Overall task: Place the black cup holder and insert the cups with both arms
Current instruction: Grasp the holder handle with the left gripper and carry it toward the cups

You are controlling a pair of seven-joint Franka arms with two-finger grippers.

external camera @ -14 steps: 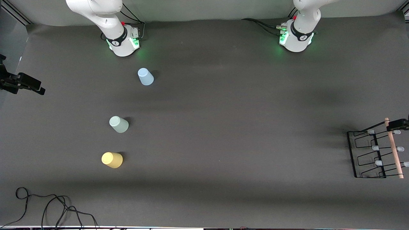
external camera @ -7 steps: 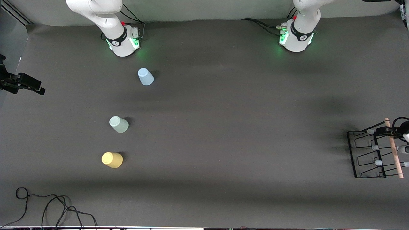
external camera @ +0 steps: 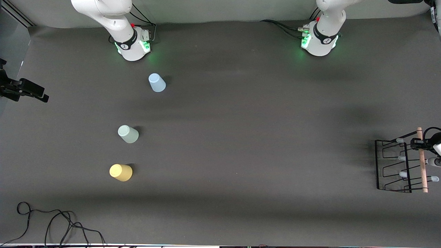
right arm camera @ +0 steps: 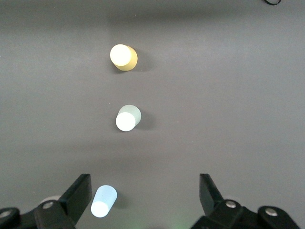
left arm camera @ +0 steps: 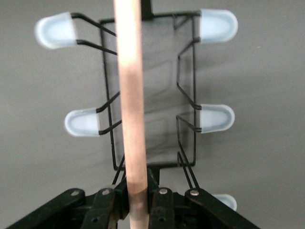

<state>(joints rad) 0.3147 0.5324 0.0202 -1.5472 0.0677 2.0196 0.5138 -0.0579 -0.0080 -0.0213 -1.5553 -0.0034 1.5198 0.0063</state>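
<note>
The black cup holder (external camera: 380, 165) is at the left arm's end of the table, with its pale wooden rod handle (external camera: 422, 168) on top. My left gripper (external camera: 421, 144) is shut on one end of that rod. In the left wrist view the rod (left arm camera: 131, 95) runs between my closed fingers (left arm camera: 110, 202), with the wire base and whitish prong tips (left arm camera: 217, 118) below. Three cups stand upside down toward the right arm's end: light blue (external camera: 157, 83), pale green (external camera: 128, 134), yellow (external camera: 120, 172). My right gripper (right arm camera: 145, 195) is open, high over the blue cup (right arm camera: 103, 201), green cup (right arm camera: 127, 118) and yellow cup (right arm camera: 123, 57).
My black right gripper (external camera: 24, 90) sticks in at the table edge by the right arm's end. A loose black cable (external camera: 58, 224) lies at the near corner below it. The dark mat (external camera: 241, 137) is bare between the cups and the holder.
My left gripper came in over the holder and shut on the rod handle. The holder has swung a little, so the rod now lies straighter. The cups and the right arm have not moved.
</note>
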